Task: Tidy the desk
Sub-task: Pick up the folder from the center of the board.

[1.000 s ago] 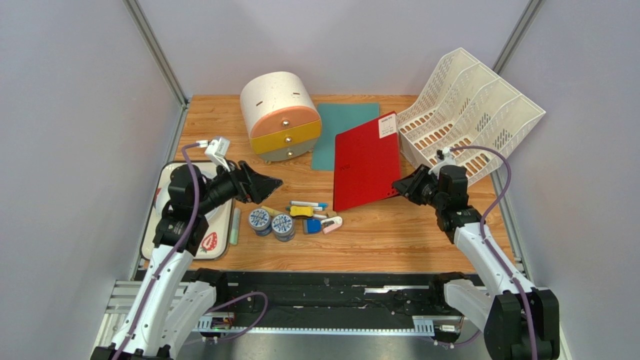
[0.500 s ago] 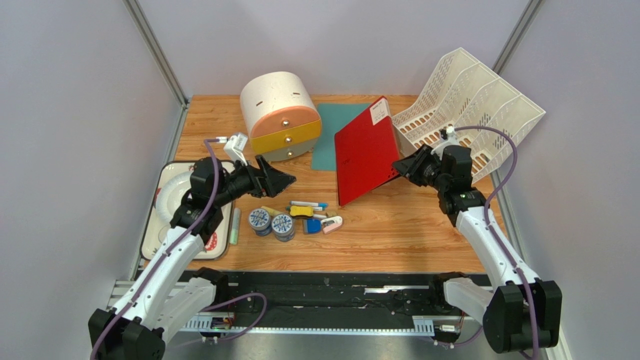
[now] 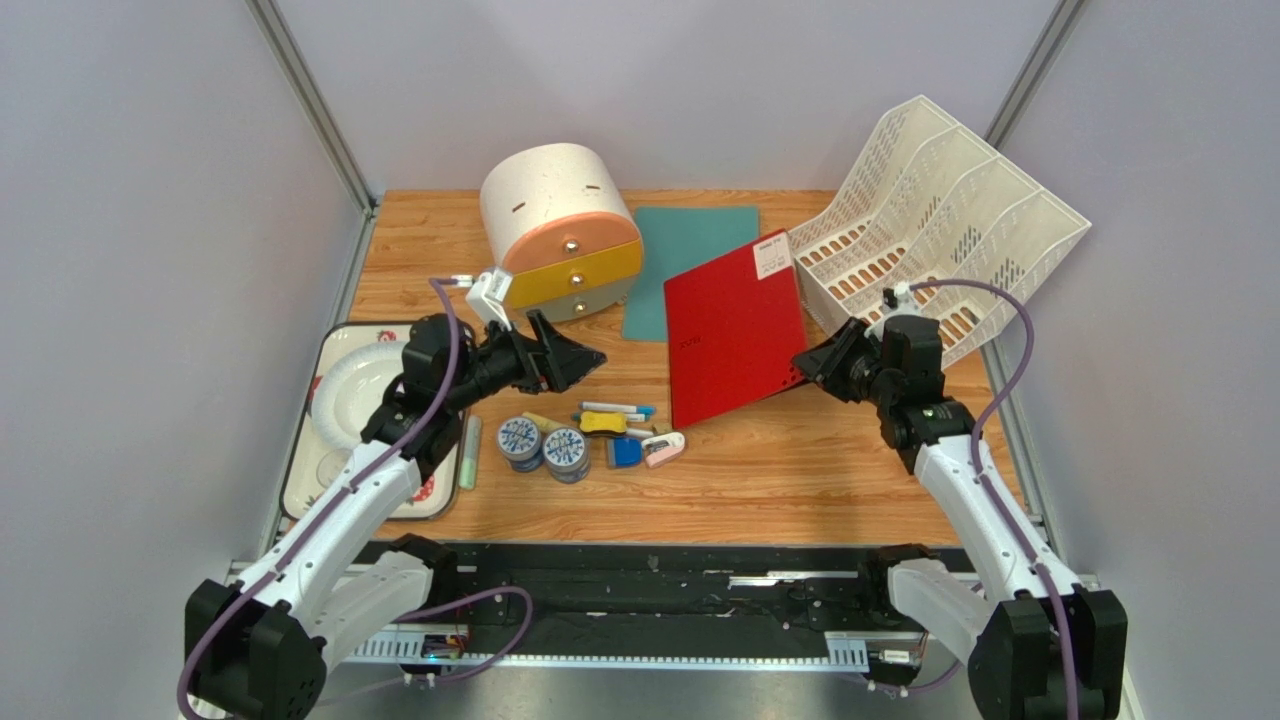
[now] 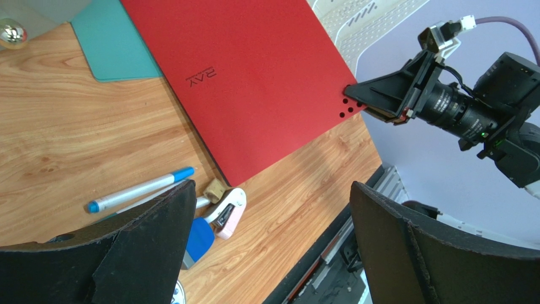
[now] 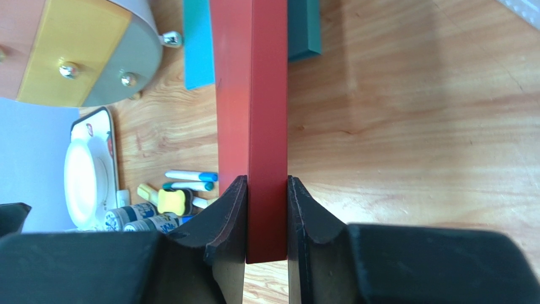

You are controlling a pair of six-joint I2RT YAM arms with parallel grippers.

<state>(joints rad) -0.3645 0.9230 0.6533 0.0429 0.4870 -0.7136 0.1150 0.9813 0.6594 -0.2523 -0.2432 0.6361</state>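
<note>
Red folder is sitting right of the middle of the desk, the wood-grain top that is spanning the space between the metal rails ahead of both arm bases. The right gripper is pinching the folder's near right corner, its fingers pressing on both faces beside several small punched holes, and that corner is riding above the wood while the left long edge is staying low. The folder's far right corner is reaching just beside the white file rack at the far right corner, and its far left corner is overlapping a teal sheet by the far edge.

The left gripper is hovering with its jaws spread wide and holding nothing, above a blue-capped pen and two round tins left of the middle, in front of a drum-shaped drawer unit. A tray carrying a white plate is lying along the left edge.

Bare wood is running along the whole near edge and widening toward the near right corner under the right arm; a narrower strip is showing between the pens and the folder's low edge.

Dark lettering on the folder's cover is looking like "RAY", with a finer line over it too small to read. A white label on the far right corner is carrying print that cannot be read
</note>
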